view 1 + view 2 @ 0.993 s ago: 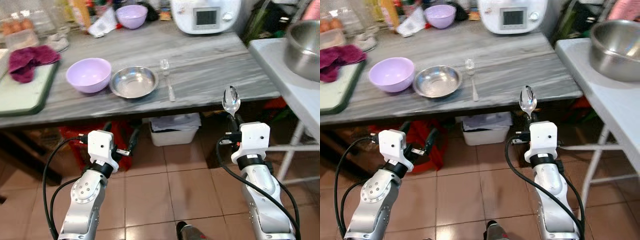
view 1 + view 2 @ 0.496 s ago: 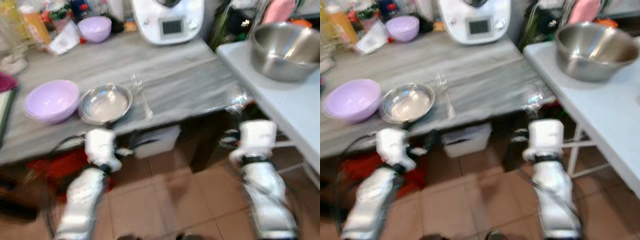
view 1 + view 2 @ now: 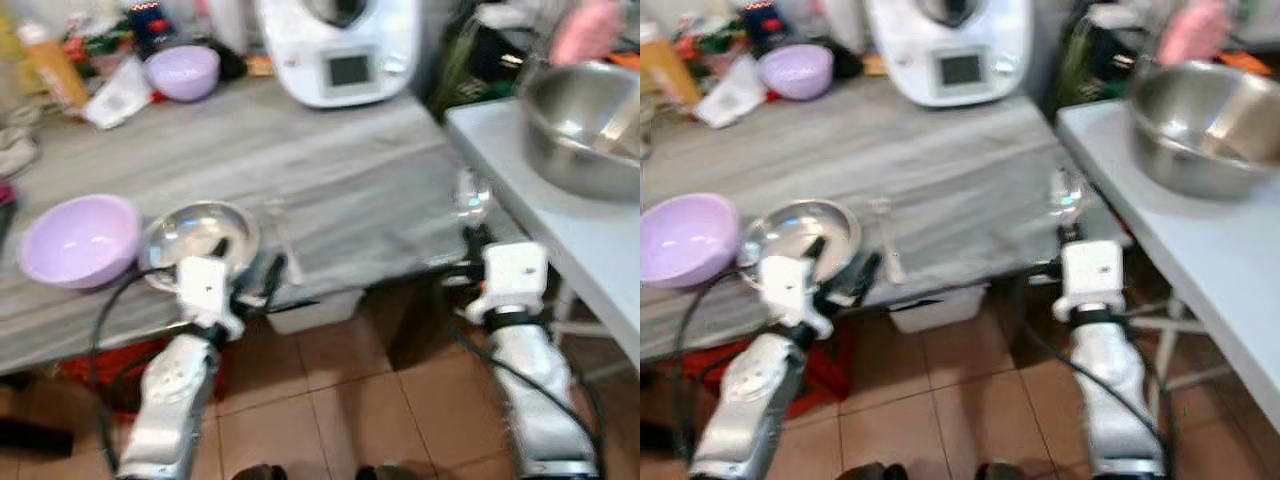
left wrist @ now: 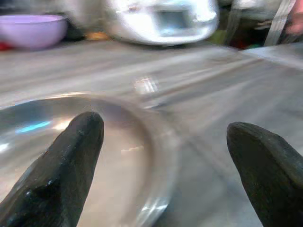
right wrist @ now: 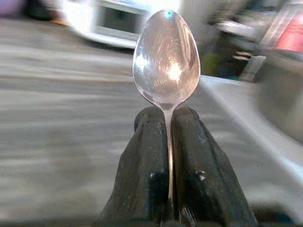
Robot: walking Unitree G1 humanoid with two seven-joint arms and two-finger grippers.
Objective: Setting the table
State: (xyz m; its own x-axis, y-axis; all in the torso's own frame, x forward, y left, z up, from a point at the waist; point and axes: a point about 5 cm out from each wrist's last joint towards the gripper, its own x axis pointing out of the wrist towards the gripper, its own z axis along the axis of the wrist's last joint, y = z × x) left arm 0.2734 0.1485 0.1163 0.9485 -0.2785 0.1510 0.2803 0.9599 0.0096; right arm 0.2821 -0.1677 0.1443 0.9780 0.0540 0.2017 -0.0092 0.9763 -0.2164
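Note:
My right gripper [image 3: 470,236] is shut on the handle of a metal spoon [image 5: 166,56], held upright with its bowl on top, at the right front edge of the grey table [image 3: 350,160]. My left gripper [image 3: 248,262] is open at the table's front edge, its fingers [image 4: 61,175] spread just in front of a shallow steel bowl [image 3: 200,230]. A lilac bowl [image 3: 75,240] stands left of the steel bowl. A fork [image 3: 885,250] lies right of it, blurred.
A white kitchen appliance [image 3: 340,50] and a second lilac bowl [image 3: 182,72] stand at the table's back. To the right, a white table [image 3: 520,190] carries a big steel bowl [image 3: 585,130]. A white box [image 3: 310,310] sits under the grey table on the tiled floor.
The camera has swung right and come closer to the table. Both grippers are now up at the table's front edge, the left one by the steel bowl. The spoon stays in the right gripper.

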